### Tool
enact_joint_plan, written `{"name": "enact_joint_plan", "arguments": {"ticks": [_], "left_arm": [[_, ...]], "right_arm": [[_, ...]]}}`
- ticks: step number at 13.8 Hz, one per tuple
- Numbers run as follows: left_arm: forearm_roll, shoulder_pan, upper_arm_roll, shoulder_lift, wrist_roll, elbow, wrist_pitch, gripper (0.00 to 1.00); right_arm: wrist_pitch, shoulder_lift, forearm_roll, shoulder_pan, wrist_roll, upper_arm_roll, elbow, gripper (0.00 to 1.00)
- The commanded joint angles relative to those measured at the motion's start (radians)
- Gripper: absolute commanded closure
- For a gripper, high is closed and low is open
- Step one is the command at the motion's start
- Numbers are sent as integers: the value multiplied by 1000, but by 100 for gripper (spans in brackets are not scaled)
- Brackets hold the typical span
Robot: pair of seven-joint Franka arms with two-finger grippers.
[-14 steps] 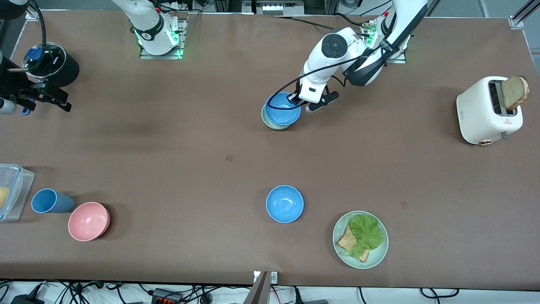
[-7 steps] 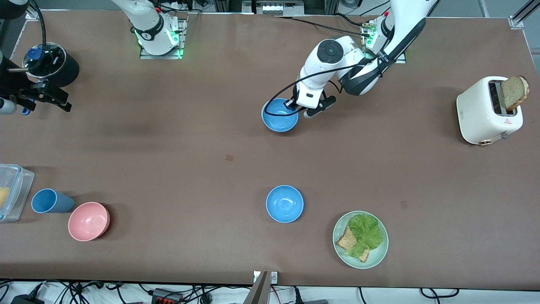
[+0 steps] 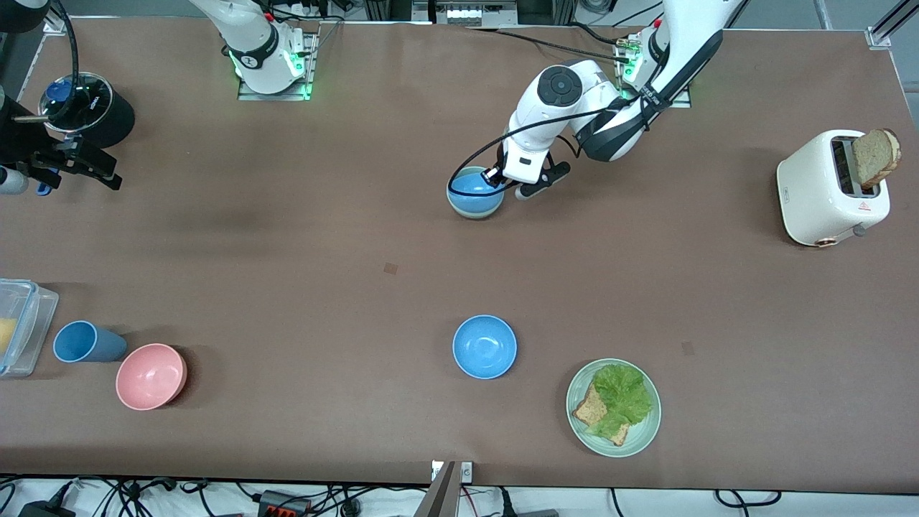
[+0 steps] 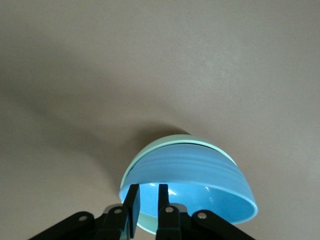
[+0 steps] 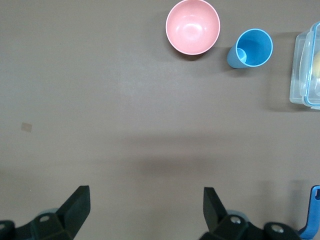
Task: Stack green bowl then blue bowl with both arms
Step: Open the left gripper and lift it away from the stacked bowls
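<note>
The blue bowl [image 3: 474,192] sits nested in the green bowl [image 4: 150,157], tilted, toward the robots' side of the table. The left gripper [image 4: 146,197] is right at it, fingers [image 4: 132,199] a narrow gap apart with the blue rim between them; whether they pinch or have just let go, I cannot tell. The right gripper [image 5: 145,202] hangs high over the right arm's end of the table, fingers spread wide, holding nothing. A second blue bowl [image 3: 484,347] sits alone nearer the camera.
</note>
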Motion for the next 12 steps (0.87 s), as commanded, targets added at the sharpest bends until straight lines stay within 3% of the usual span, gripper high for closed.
{"name": "enact_joint_plan", "arguments": {"ticks": [1,3,6,9,12], "left_arm": [[39,8,-10,-1,-19,100,-177,78],[39,8,-13,-1,-16,168,-277,78],[29,58,-21,-1,34,209,-307,79],[26,179,-113,6,128,269,-383,78],[26,182,-110,9,258,379,-510,77]], "right_arm": [[-7,1,-3,-1,-9,4,11,0],[-5,1,-3,-1,-9,4,11,0],[-5,1,-3,-1,-8,4,11,0],[-5,1,-3,-1,-8,4,11,0],[-5,2,-2,-3,-8,4,11,0]]}}
